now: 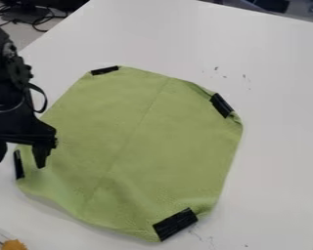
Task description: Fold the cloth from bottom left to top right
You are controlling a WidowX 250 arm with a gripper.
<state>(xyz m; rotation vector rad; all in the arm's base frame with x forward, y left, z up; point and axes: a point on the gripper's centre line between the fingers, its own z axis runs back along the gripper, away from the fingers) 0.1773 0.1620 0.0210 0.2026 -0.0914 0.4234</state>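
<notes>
gripper [19,158] hangs over green cloth [139,146] on white table [277,73], cables [33,23] beyond.

Green cloth [159,151] on white table [283,112]

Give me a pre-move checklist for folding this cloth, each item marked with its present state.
1. Gripper open: ok, fingers apart.
2. Gripper by the left black strip: ok.
3. Fingertips touching the cloth: cannot tell.
4. Cloth spread out, not folded over: ok.
5. Cloth fully smooth: not ok, a crease line crosses it and the lower edge ripples.
6. Orange object apart from the cloth: ok.
</notes>
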